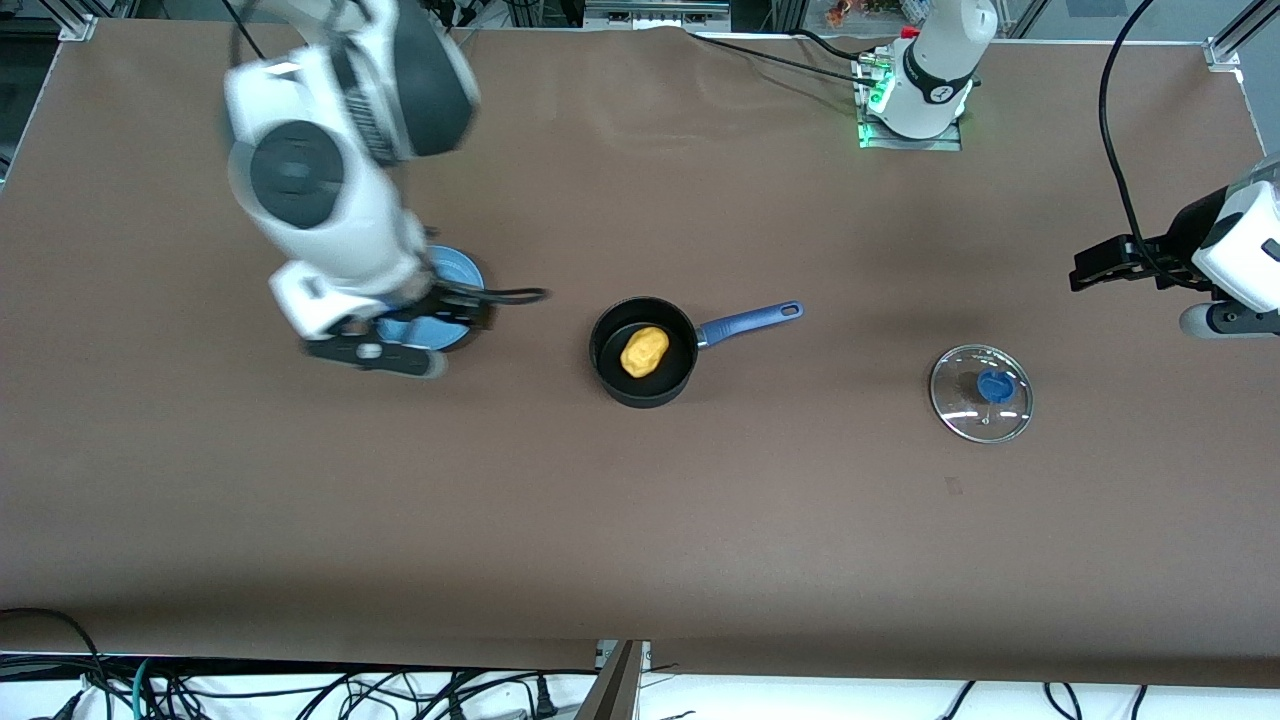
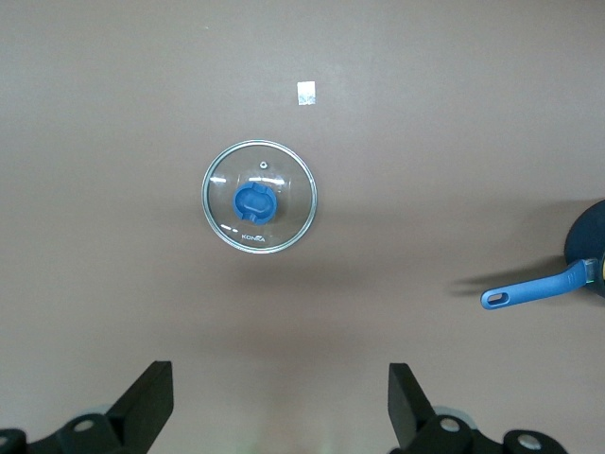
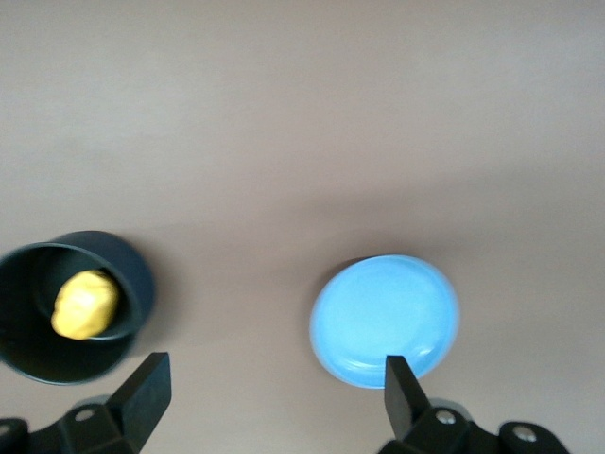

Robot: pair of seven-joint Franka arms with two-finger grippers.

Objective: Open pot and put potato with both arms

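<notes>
The black pot stands uncovered mid-table, its blue handle pointing toward the left arm's end. The yellow potato lies inside it. In the right wrist view the pot and potato show too. My right gripper is open and empty, over the blue plate's edge, apart from the pot; in its own view the gripper shows a wide gap. My left gripper is open and empty over the left arm's end of the table; its own view shows it apart from the lid.
The clear glass lid with a blue knob lies flat on the table toward the left arm's end, also in the left wrist view. A flat blue plate lies partly under the right arm, also in its wrist view. A small white sticker lies near the lid.
</notes>
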